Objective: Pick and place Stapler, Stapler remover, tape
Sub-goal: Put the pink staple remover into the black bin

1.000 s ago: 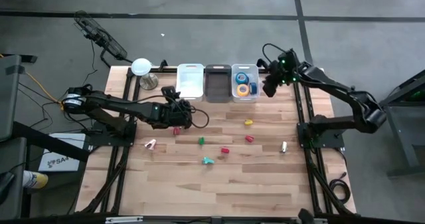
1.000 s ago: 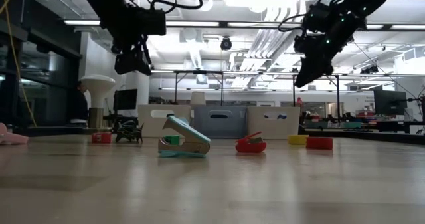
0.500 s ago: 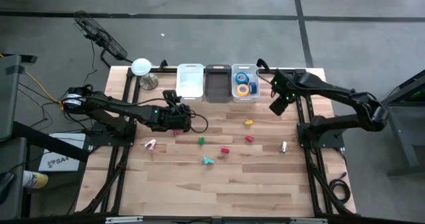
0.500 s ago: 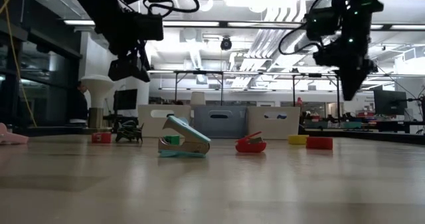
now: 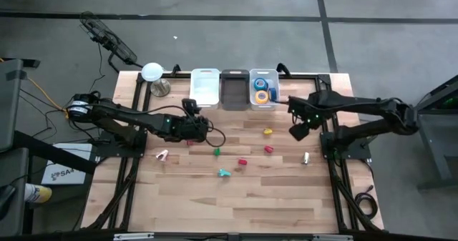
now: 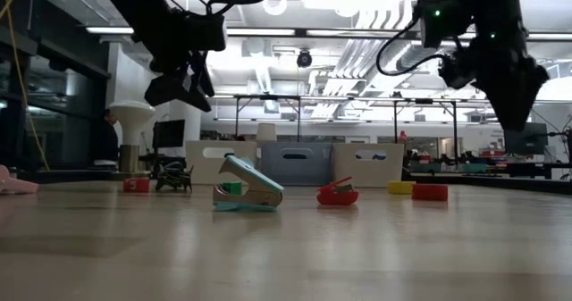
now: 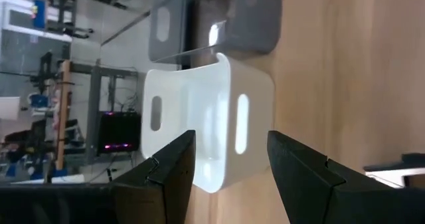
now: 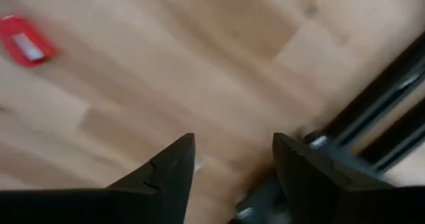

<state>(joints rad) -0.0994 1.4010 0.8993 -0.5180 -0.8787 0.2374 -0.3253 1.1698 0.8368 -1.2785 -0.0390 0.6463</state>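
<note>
Wooden planks formed the desk (image 5: 236, 198), seen from straight above, with grey floor around it. Along the far edge stood three bins in a row: a white bin (image 5: 205, 88), a dark grey bin (image 5: 235, 89), and a clear bin (image 5: 275, 98) that held the tape rolls (image 5: 262, 90), two blue and one yellow.

Loose items lay near the middle of the desk: a teal staple remover (image 5: 225, 173), a red staple remover (image 5: 242, 162), a small green block (image 5: 217, 151), a yellow block (image 5: 268, 132) and a red block (image 5: 269, 149). A pink item (image 5: 162, 155) lay toward the left edge, and a small silver item (image 5: 305, 157) toward the right edge. I could not tell which of these was the stapler.

The left gripper (image 7: 229, 161) hung above the desk just in front of the white bin, fingers (image 7: 169, 167) parted with nothing between them. The right gripper (image 8: 232, 164) hovered near the right edge, beside the frame rail (image 8: 372, 111), fingers likewise spread and empty.

Risks, as I judged them: the right arm could have clipped the rail when descending. The small pieces lay close together, so fingers closing on one might have nudged a neighbour. The left arm's cable (image 5: 215, 135) could have snagged something beneath it.
</note>
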